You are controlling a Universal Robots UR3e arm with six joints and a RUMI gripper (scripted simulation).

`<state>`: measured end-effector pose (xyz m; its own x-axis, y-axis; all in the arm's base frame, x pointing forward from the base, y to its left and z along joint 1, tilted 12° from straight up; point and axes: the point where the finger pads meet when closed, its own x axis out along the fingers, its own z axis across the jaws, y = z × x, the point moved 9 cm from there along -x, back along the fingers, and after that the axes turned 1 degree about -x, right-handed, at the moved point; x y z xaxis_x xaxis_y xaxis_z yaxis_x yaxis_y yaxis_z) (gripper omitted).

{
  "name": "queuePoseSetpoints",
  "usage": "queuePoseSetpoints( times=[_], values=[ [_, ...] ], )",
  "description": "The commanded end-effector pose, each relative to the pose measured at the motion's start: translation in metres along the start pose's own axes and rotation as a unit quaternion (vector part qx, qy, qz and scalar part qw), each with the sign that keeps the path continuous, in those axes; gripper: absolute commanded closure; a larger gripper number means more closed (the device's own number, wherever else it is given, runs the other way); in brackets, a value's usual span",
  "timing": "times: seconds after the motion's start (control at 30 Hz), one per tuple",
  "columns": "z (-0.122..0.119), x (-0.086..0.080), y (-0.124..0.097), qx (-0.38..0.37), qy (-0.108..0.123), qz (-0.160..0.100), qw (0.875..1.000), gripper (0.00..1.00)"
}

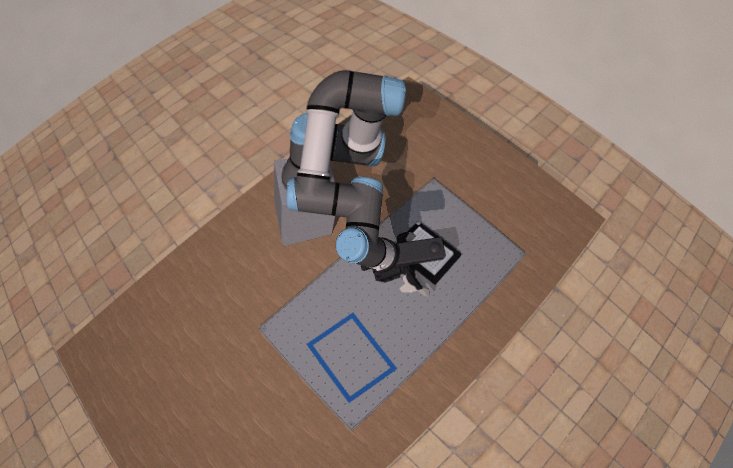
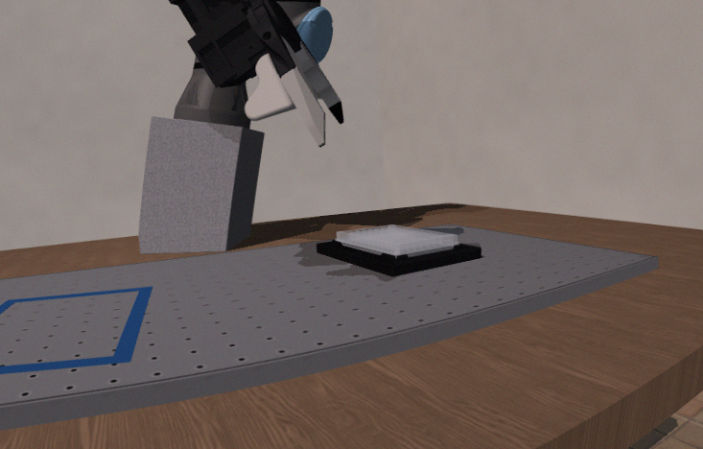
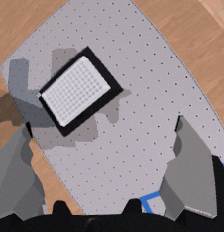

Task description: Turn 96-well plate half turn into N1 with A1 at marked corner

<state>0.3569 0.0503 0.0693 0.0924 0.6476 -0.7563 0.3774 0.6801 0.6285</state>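
Here, the pale, gridded plate (image 1: 444,260) (image 2: 396,240) (image 3: 75,91) looks flat in its black nest (image 1: 436,277) (image 2: 396,267) (image 3: 114,90); the hand (image 1: 422,278) (image 2: 332,132) (image 3: 103,120) gapes wide, gripping nothing.

96-well plate: the white plate (image 3: 76,91) sat inside the black nest's rim, upper left.
Plate nest: the black nest (image 3: 115,89) lay on the perforated grey board (image 3: 140,99).
Gripper: the gripper (image 3: 103,120) stood wide open, nothing between its fingers.
Blue outline: a corner of the blue outline (image 3: 151,196) showed at the bottom.

A brown wooden table (image 1: 200,302) (image 2: 610,345) (image 3: 60,178) carries 1 grey perforated board (image 1: 380,302) (image 2: 376,301) (image 3: 130,149) lying flat and 1 grey block (image 1: 304,224) (image 2: 189,189).
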Motion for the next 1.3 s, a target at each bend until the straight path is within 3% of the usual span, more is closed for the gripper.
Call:
queuePoseSetpoints(
  times=[0.0, 0.37, 0.53, 0.8, 0.93, 1.07, 1.27],
  values=[
    [-0.008, 0.014, 0.008, 0.073, -0.002, -0.049, 0.996, 0.0],
    [-0.02, 0.028, 0.017, 0.127, -0.006, -0.084, 0.988, 0.0],
    [-0.029, 0.039, 0.024, 0.171, -0.017, -0.112, 0.979, 0.0],
    [-0.039, 0.048, 0.03, 0.214, -0.034, -0.136, 0.967, 0.0],
    [-0.039, 0.048, 0.03, 0.214, -0.034, -0.136, 0.967, 0.0],
    [-0.049, 0.057, 0.036, 0.255, -0.055, -0.155, 0.953, 0.0],
    [-0.054, 0.06, 0.039, 0.275, -0.068, -0.163, 0.945, 0.0]
  ],
)
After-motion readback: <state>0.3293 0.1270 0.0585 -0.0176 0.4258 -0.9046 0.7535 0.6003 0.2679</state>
